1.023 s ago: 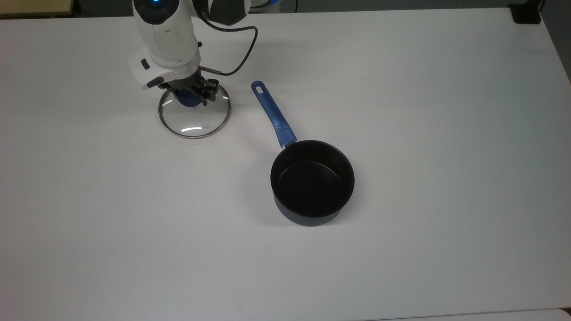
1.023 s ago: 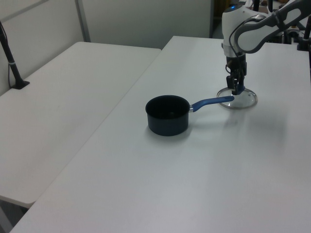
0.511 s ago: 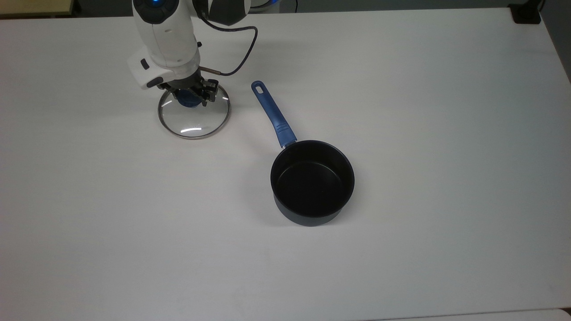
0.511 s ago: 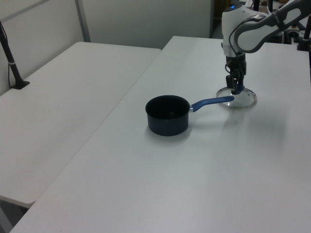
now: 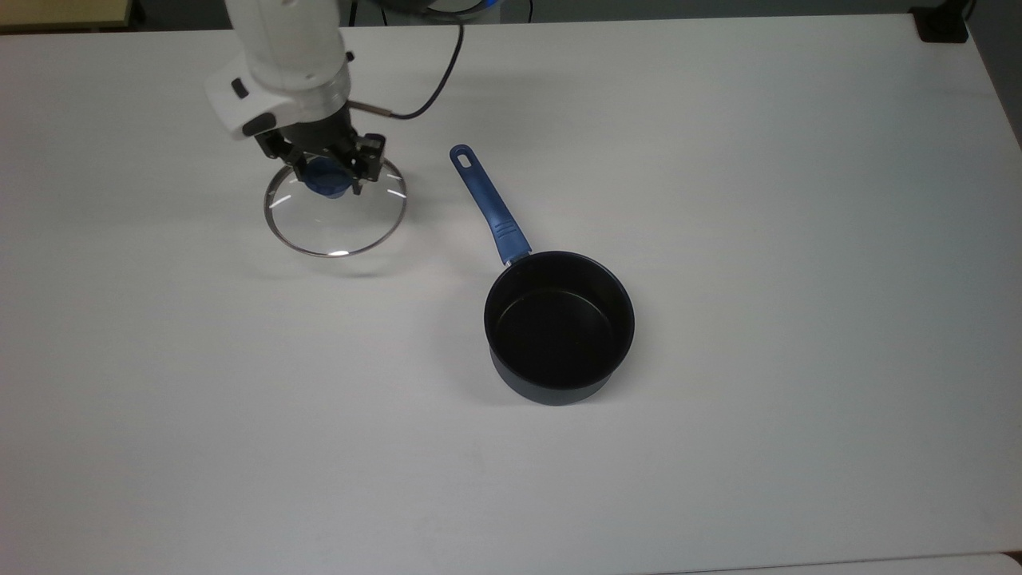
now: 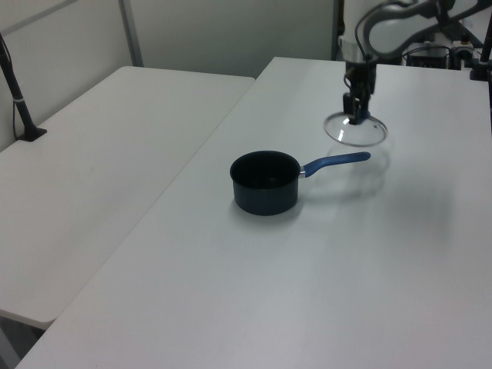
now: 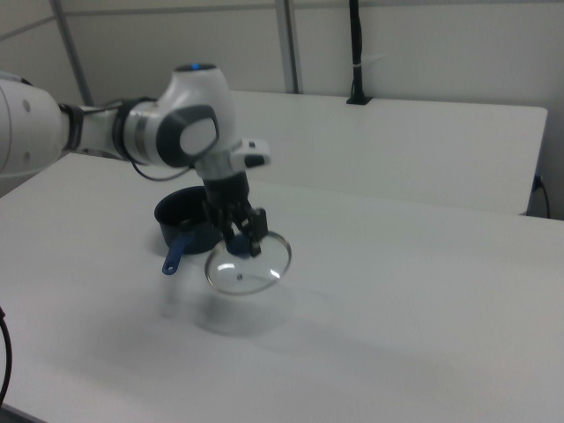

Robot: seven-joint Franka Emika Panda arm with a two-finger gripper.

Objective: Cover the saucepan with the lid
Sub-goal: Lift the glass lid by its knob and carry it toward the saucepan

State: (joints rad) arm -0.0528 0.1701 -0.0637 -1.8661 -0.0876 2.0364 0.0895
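Top view shows the glass lid point(image 5: 335, 209) held off the white table point(image 5: 718, 160) by its blue knob point(image 5: 323, 182), with the gripper point(image 5: 326, 172) clamped on that knob. Right view shows the lid point(image 7: 248, 261) tilted in the air above its shadow. Well apart toward the top view's right stands the uncovered saucepan point(image 5: 559, 327), its blue handle point(image 5: 489, 204) pointing toward the lid.

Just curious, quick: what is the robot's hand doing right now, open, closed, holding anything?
Hand: closed on the blue knob of the lid, holding it in the air above the table.
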